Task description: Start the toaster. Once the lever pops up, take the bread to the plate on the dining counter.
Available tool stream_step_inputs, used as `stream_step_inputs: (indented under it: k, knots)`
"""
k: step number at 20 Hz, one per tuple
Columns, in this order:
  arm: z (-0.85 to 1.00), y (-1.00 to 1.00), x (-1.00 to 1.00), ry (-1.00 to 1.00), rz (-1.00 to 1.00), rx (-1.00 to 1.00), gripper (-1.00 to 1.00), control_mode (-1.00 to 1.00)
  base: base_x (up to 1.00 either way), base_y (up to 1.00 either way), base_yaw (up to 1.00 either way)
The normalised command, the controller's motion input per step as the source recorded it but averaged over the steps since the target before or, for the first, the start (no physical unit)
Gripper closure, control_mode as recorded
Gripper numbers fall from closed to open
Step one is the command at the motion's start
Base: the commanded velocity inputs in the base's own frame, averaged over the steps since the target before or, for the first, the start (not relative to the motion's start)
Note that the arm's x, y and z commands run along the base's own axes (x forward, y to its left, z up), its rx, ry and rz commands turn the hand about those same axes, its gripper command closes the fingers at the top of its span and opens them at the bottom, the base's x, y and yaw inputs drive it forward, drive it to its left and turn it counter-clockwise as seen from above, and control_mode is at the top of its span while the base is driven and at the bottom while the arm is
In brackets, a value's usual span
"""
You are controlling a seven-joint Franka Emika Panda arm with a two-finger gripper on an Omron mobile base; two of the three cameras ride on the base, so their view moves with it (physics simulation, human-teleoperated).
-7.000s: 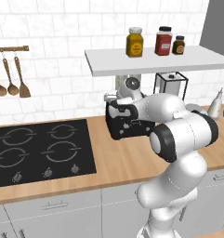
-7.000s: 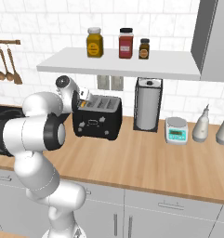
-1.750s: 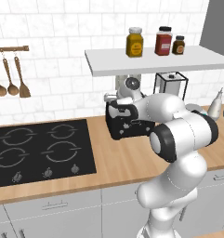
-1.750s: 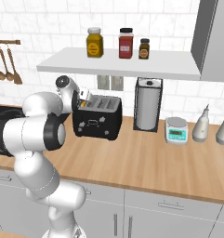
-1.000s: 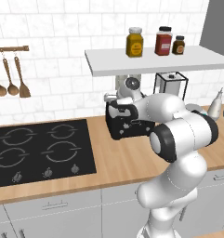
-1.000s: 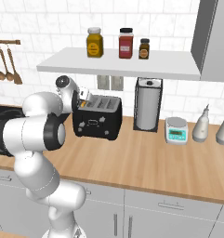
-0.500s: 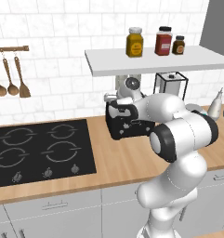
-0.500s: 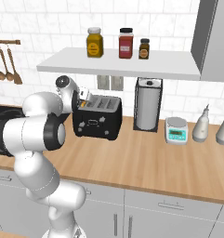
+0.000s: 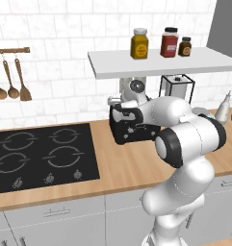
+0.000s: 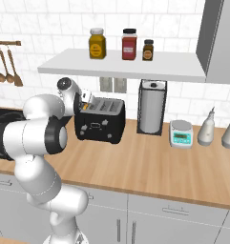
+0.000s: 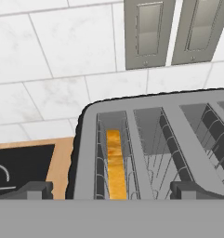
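Note:
The black toaster (image 9: 136, 132) (image 10: 99, 125) stands on the wood worktop against the tiled wall. My gripper (image 9: 116, 102) (image 10: 86, 100) hovers just over its left end, open and holding nothing. In the hand view I look down into the slots of the toaster (image 11: 85, 139). The bread (image 11: 114, 162) sits sunk in the left slot as a golden-brown edge, and my dark fingertips (image 11: 35, 189) stand wide apart on either side of it. The plate and the dining counter are out of view.
A black hob (image 9: 40, 153) lies left of the toaster, with wooden utensils (image 9: 12, 81) hanging above it. A shelf (image 10: 126, 64) with three jars overhangs the toaster. To the right stand a steel canister (image 10: 151, 107), a small scale (image 10: 181, 133) and bottles (image 10: 205, 127).

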Motion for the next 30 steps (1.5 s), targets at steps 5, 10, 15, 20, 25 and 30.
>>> stream_step_inputs:
  k: [5,10,15,20,25,30]
  knots:
    - [0.00,0.00,0.00,0.00,0.00,0.00,-1.00,-1.00,0.00,0.00,0.00]
    - [0.00,0.00,0.00,0.00,0.00,0.00,-1.00,-1.00,0.00,0.00,0.00]
    - [0.00,0.00,0.00,0.00,0.00,0.00,-1.00,-1.00,0.00,0.00,0.00]
    - [0.00,0.00,0.00,0.00,0.00,0.00,-1.00,-1.00,0.00,0.00,0.00]
    - [0.00,0.00,0.00,0.00,0.00,0.00,-1.00,-1.00,0.00,0.00,0.00]
    - [0.00,0.00,0.00,0.00,0.00,0.00,-1.00,-1.00,0.00,0.00,0.00]
